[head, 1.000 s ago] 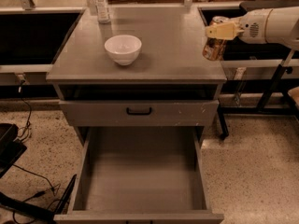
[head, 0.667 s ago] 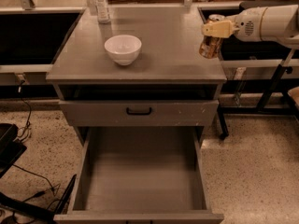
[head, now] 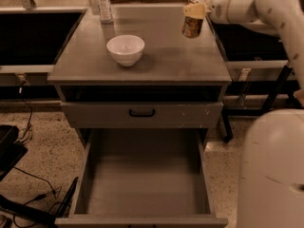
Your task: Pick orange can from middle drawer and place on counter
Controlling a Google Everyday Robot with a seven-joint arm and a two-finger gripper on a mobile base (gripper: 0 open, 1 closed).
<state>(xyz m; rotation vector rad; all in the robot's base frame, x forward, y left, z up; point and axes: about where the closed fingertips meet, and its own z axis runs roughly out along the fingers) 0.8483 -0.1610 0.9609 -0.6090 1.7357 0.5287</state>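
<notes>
Can [head: 192, 27]: upright, over the right rear part of the counter [head: 166, 61], gripped at its top end. Whether its base touches the surface cannot be determined. Gripper [head: 194, 12]: reaches in from the right on a white arm [head: 247, 6], fingers clamped on the can. Bowl [head: 126, 49]: on the counter, left of the can, well apart. Bottle [head: 103, 4]: at the rear left edge. Drawer [head: 142, 175]: pulled fully open below a closed drawer front [head: 141, 114], bare floor showing.

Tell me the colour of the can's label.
Mottled orange-brown, camera view; the gripper holds the orange can over the counter.
</notes>
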